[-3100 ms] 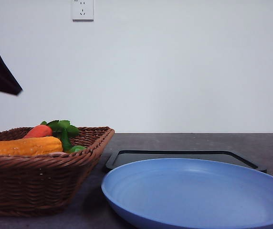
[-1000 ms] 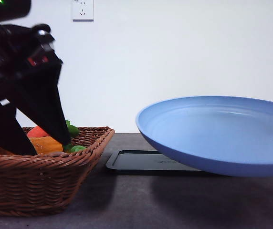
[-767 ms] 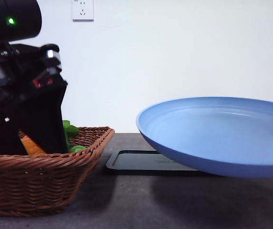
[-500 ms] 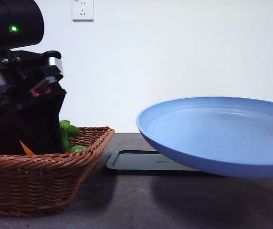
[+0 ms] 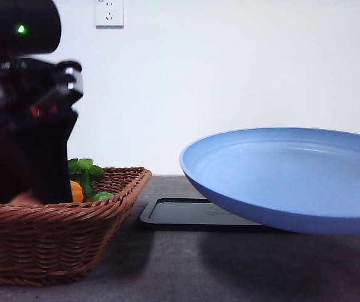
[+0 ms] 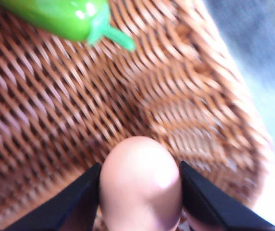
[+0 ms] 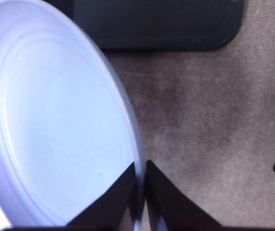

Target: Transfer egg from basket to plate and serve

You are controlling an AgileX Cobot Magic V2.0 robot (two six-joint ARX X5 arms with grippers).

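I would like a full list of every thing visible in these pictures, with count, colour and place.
egg: one, reddish-brown, between the left tool's fingers, over the basket floor
basket: one, brown wicker, table left
green vegetable: one, bright green, inside the basket
orange vegetable: one, partly hidden, in the basket beside green leaves
plate: one, light blue, lifted and tilted, right side
tray: one, black, flat on the table behind the plate
table: one, dark grey
wall socket: one, white, on the wall
left tool: black, shut on the egg
right tool: black, clamping the plate's rim
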